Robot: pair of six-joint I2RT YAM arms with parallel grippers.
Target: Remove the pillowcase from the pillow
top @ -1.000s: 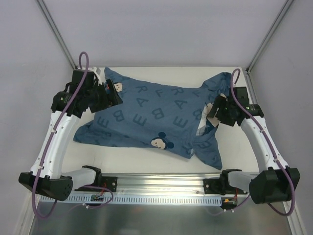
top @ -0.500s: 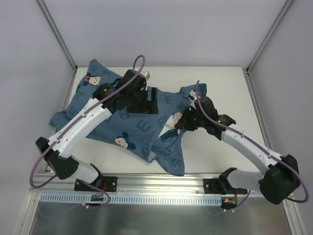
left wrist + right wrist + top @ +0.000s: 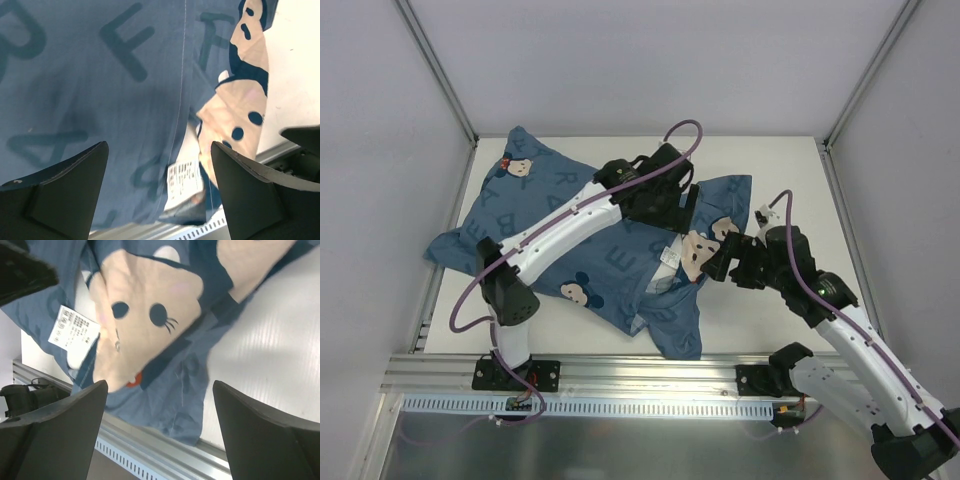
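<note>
The blue pillowcase (image 3: pixel 500 215) with letters and mouse faces lies crumpled across the table, one flap hanging toward the near edge. The pillow is almost all hidden inside. Only a white patch with a printed label (image 3: pixel 668 261) shows at the opening; it also shows in the left wrist view (image 3: pixel 184 180) and the right wrist view (image 3: pixel 72 327). My left gripper (image 3: pixel 678 205) hangs open above the blue fabric (image 3: pixel 100 75), holding nothing. My right gripper (image 3: pixel 720 258) is open above a mouse-face print (image 3: pixel 150 305), just right of the opening.
An aluminium rail (image 3: pixel 650 385) runs along the near table edge, close under the hanging flap. White walls and metal frame posts (image 3: pixel 440 75) bound the table at the back and sides. Bare white table (image 3: pixel 790 190) shows to the right of the fabric.
My left arm has swung from left of centre across to the middle. My right gripper has moved slightly to the left. The pillowcase has shifted left and bunched up.
</note>
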